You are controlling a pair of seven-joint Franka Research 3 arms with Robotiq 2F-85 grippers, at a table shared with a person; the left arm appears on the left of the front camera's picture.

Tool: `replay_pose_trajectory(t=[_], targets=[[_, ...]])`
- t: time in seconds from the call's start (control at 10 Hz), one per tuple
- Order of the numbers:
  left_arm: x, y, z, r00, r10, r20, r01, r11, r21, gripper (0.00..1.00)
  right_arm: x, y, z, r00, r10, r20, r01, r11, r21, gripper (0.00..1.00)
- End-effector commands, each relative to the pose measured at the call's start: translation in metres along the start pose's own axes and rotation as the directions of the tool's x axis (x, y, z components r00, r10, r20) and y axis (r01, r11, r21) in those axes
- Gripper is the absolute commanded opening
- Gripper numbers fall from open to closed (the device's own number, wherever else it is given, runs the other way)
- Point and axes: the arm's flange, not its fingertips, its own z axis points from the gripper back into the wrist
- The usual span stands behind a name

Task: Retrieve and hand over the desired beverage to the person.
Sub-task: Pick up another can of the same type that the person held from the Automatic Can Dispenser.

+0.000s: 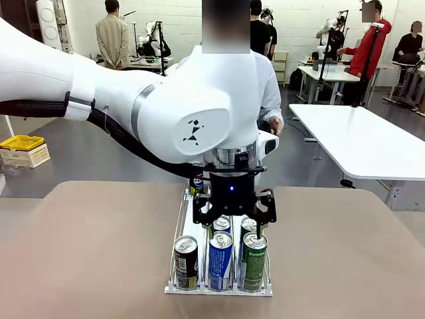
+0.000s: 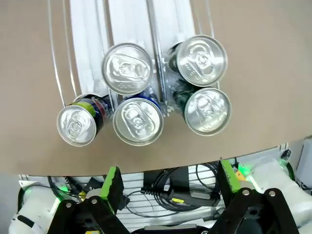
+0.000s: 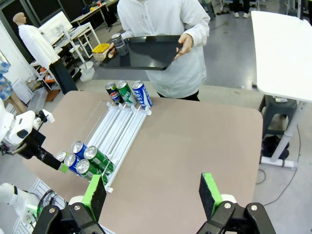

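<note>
1. While the left tool [image 1: 234, 222] hangs over the near end of the rack [image 1: 178, 219], the front view shows its jaws spread wide w/ nothing gripped. The pads only seem to sit either side of the second-row cans, still above their tops. Front row, l to r: dark can [image 1: 186, 262], blue can [image 1: 220, 260], green can [image 1: 254, 260]. The rack's lanes keep the cans upright and in file, so a top-down pick suits. The person [image 1: 265, 86] stands at the far side of the tabletop [image 1: 93, 252], mostly hidden by the arm.
2. Left wrist view looks straight down on five can tops. The dark can [image 2: 77, 126] is alone in its lane; the other two lanes hold two each, touching. The green pads [image 2: 113, 187] stand wide apart at the bottom, no can btwn them. Prob. lining up before a descent.
3. Right wrist view: the right tool [image 3: 152, 195] is open, empty, and held high above the tabletop, prob. parked clear of the other arm. The person holds a black tray [image 3: 146, 51] in both hands, roughly level, past the tabletop's far edge, likely to receive the drink. One small can [image 3: 118, 43] is at the tray's end; on it or in the hand, can't tell. Three far cans [image 3: 126, 91] stand at the rack's far end. Which beverage is wanted: can't tell.
</note>
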Motion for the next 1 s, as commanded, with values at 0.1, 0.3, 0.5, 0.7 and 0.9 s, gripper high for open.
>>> replay_pose_trajectory(t=[0.1, 0.3, 0.5, 0.7, 0.9], targets=[[0.002, 0.01, -0.003, 1.0, 0.002, 0.027, -0.003, 0.998, 0.069, 1.0, -0.001, 0.0, -0.002, 1.0, -0.001, 0.0, 0.001, 1.0, 0.003, 1.0], [0.01, 0.021, -0.001, 1.0, -0.013, -0.007, 0.013, 0.998, 0.069, 1.0, -0.001, 0.0, -0.002, 1.0, -0.001, 0.0, 0.001, 1.0, 0.003, 1.0], [0.021, 0.028, -0.002, 1.0, -0.008, -0.027, 0.009, 0.999, 0.034, 1.0, -0.001, 0.0, -0.002, 1.0, -0.001, 0.0, 0.001, 1.0, 0.003, 1.0], [0.034, 0.034, -0.01, 1.0, -0.022, -0.022, 0.023, 0.999, 0.029, 1.0, -0.001, 0.0, -0.002, 1.0, -0.001, 0.0, 0.001, 1.0, 0.003, 1.0], [0.042, 0.036, -0.02, 0.998, -0.051, -0.045, 0.052, 0.999, 0.006, 1.0, -0.001, 0.0, -0.002, 1.0, -0.001, 0.0, 0.001, 1.0, 0.003, 1.0]])
